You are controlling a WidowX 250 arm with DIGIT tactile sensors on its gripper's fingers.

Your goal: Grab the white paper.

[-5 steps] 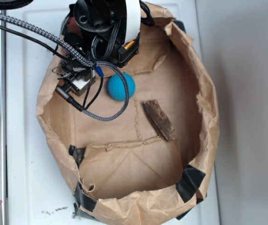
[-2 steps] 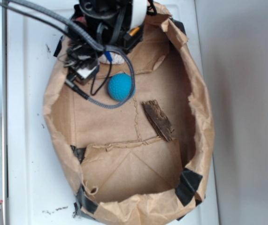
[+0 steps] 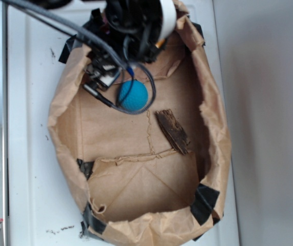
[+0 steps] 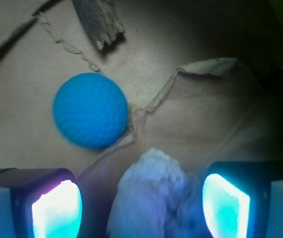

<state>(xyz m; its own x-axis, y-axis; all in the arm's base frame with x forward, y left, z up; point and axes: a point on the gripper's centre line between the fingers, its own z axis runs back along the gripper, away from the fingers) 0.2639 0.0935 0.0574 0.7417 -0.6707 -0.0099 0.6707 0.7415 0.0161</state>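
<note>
The white paper [image 4: 153, 198] is an off-white wrinkled wad at the bottom of the wrist view. It lies on the bag floor between my two lit pads [image 4: 57, 210]. My gripper [image 4: 141, 203] is open around it, with a clear gap on the left side and the right pad close to the wad. A blue ball [image 4: 90, 110] lies just beyond the wad. In the exterior view my arm [image 3: 136, 25] hangs over the bag's far end and hides the gripper and the paper; the blue ball [image 3: 133, 95] shows just below it.
A brown paper bag [image 3: 215, 118] with raised crumpled walls surrounds everything, patched with black tape [image 3: 206, 201]. A piece of dark wood [image 3: 173, 131] lies right of the ball and also shows in the wrist view [image 4: 97, 20]. Cables [image 3: 136, 110] loop around the ball.
My arm has shifted to the right along the bag's far end, and the cable loop moved with it. The blue ball and the wood have stayed put.
</note>
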